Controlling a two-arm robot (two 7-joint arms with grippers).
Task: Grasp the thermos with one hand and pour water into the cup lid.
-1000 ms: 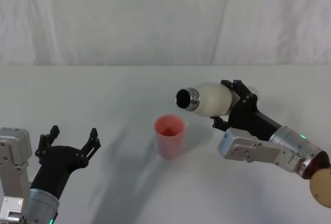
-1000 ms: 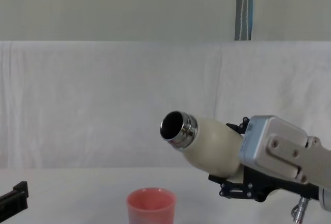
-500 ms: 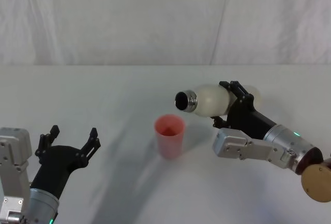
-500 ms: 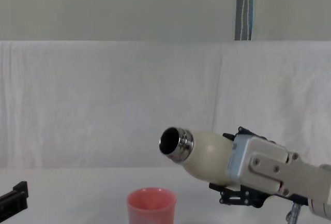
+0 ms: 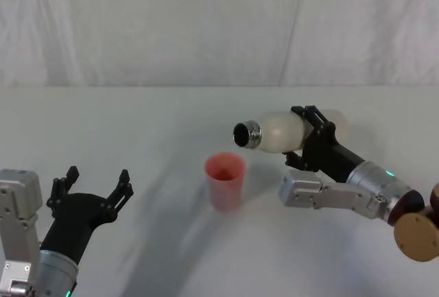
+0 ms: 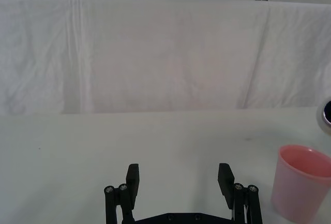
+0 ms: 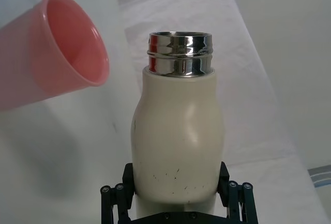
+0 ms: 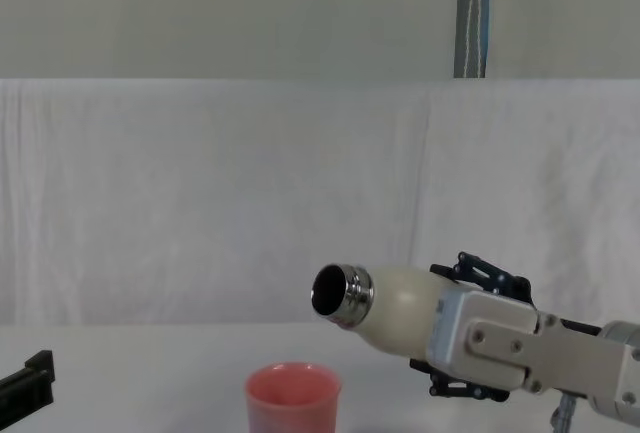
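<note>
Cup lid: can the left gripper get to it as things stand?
Probably yes. The left gripper is open, with bare table between it and the cup lid; the thermos is held above by the right gripper.

You are looking at a staged test setup, most likely a lab rather than a home. The bench has a plain white top, a wrinkled white sheet hangs as a backdrop behind it, and above the sheet you see a bare wall with a flat grey strip.
</note>
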